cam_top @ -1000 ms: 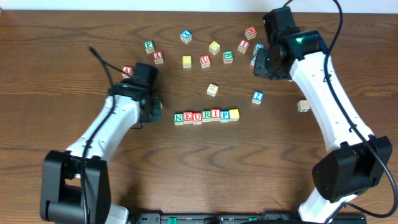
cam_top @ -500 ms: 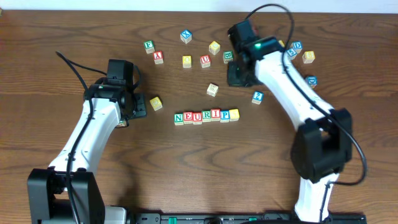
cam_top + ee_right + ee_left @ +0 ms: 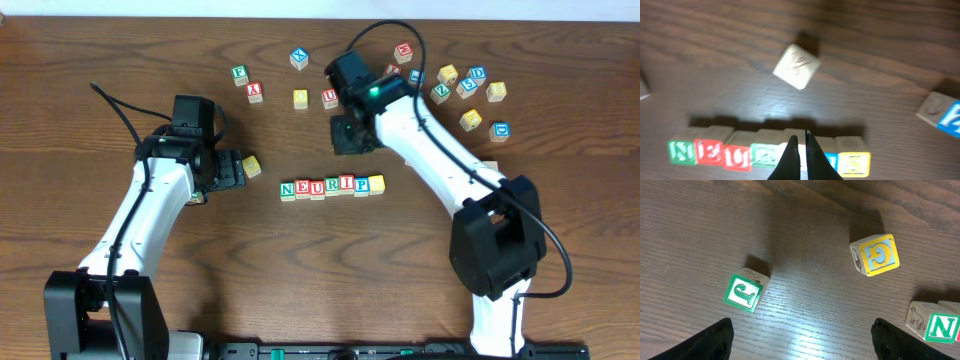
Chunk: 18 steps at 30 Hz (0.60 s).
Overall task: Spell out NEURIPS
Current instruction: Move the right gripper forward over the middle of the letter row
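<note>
My left gripper (image 3: 801, 330) just opened wide near the yellow cube (image 3: 875, 255); my right gripper (image 3: 801, 145) swung in closed and empty; the NEURIPS row (image 3: 332, 187) looks complete.

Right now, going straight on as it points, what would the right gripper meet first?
Probably the loose pale cube, straight ahead of the shut right gripper; depth is unclear, possibly bare table first.

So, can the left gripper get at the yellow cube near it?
Probably yes. The left gripper is open and the yellow cube sits alone on bare table just ahead, nothing between. It is in line with one finger, so a slight sideways shift seems needed.
</note>
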Available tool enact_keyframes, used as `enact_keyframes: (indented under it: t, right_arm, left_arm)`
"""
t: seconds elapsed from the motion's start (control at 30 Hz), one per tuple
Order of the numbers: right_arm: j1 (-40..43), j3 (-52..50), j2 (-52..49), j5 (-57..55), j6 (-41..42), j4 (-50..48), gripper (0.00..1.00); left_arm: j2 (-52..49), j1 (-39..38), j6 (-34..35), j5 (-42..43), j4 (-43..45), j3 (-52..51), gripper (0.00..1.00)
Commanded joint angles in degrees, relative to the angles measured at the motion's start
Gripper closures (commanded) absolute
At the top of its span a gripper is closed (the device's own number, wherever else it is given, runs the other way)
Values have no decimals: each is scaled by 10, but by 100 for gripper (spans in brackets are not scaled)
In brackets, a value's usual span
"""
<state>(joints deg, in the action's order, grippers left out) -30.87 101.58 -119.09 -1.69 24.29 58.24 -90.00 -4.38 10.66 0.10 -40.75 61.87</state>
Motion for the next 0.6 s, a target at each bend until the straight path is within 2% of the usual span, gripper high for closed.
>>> enact_keyframes:
  t: [0.0, 0.1, 0.17, 0.57]
  right_arm:
    - [-31, 7, 7, -5, 8, 0, 99]
    - [-37, 7, 7, -11, 9, -2, 99]
    - [-37, 7, 7, -11, 9, -2, 99]
    - [-37, 7, -7, -14, 10, -3, 99]
  left_arm:
    - [6, 1, 1, 1, -3, 11, 12]
    - [6, 1, 1, 1, -3, 11, 12]
    - [6, 1, 1, 1, -3, 11, 2]
    - [6, 1, 1, 1, -3, 11, 2]
